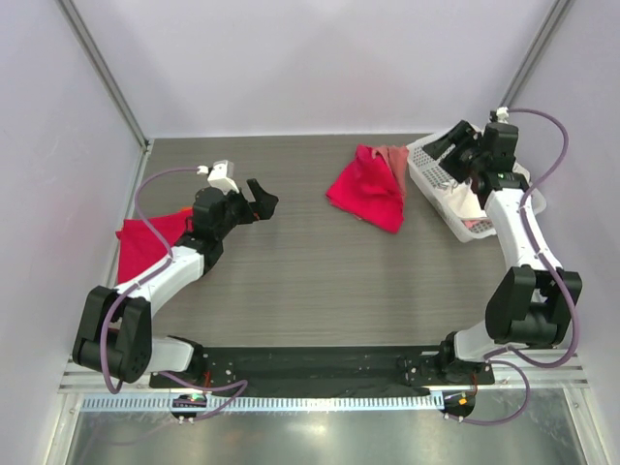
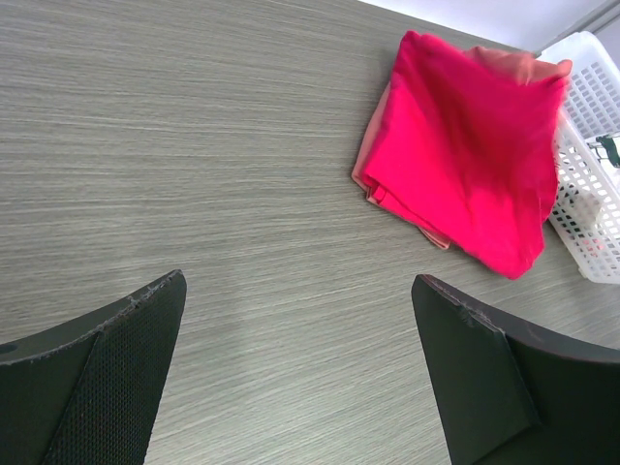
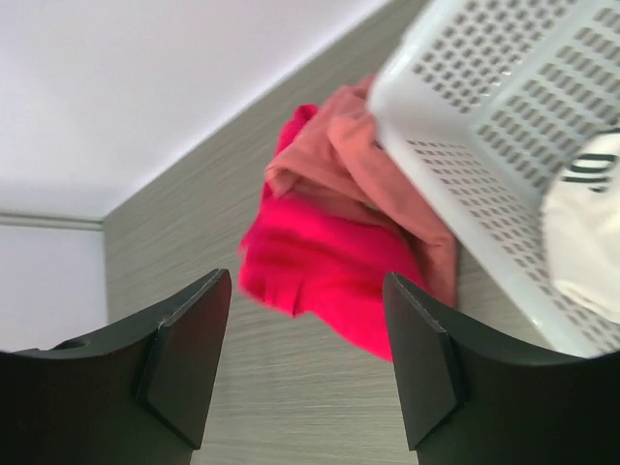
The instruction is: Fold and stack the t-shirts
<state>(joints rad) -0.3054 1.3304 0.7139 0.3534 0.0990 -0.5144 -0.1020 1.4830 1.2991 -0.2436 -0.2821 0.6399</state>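
A folded crimson-red t-shirt [image 1: 366,194] lies on top of a salmon-pink t-shirt [image 1: 392,160] at the table's back centre, against the basket. The stack also shows in the left wrist view, red [image 2: 465,155] over pink [image 2: 518,66], and in the right wrist view, red [image 3: 325,271] and pink [image 3: 339,165]. Another red t-shirt [image 1: 145,242] lies at the left edge, partly under the left arm. My left gripper [image 1: 262,199] is open and empty above bare table, left of the stack. My right gripper [image 1: 448,145] is open and empty, raised over the basket's far end.
A white plastic mesh basket [image 1: 426,170] stands at the back right and holds white cloth [image 3: 581,232]; it also shows in the left wrist view [image 2: 586,155]. Pale walls enclose the table on three sides. The arm bases sit at the near edge.
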